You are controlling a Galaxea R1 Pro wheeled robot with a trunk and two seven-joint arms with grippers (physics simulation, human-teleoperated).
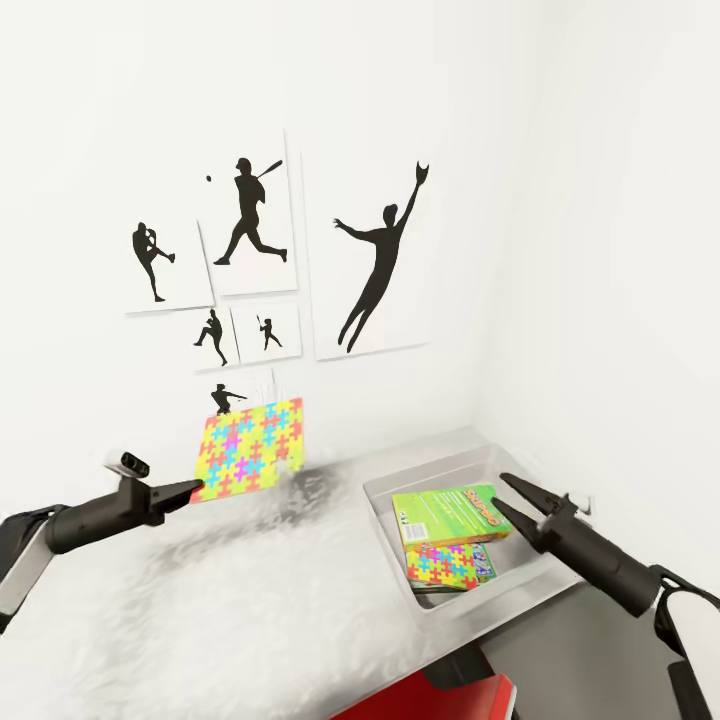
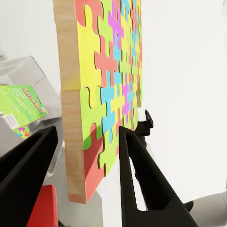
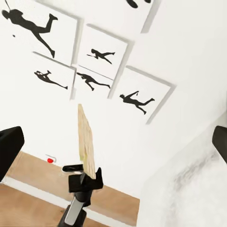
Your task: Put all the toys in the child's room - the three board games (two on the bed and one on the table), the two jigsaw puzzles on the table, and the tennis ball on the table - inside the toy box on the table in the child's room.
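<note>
My left gripper (image 1: pixel 195 490) is shut on the lower edge of a bright multicoloured jigsaw puzzle (image 1: pixel 250 448) and holds it upright in the air above the white table (image 1: pixel 250 600). In the left wrist view the puzzle (image 2: pixel 109 85) stands between the two black fingers, its wooden edge showing. The toy box (image 1: pixel 440 475) sits at the table's right end. Inside it a green board game (image 1: pixel 445 512) lies on top of a second jigsaw puzzle (image 1: pixel 450 562). My right gripper (image 1: pixel 505 497) hangs open over the box's right side, holding nothing.
Framed silhouette pictures of ball players (image 1: pixel 250 215) hang on the white wall behind the table. A side wall closes in at the right of the toy box. A red object (image 1: pixel 440 700) shows below the table's front edge.
</note>
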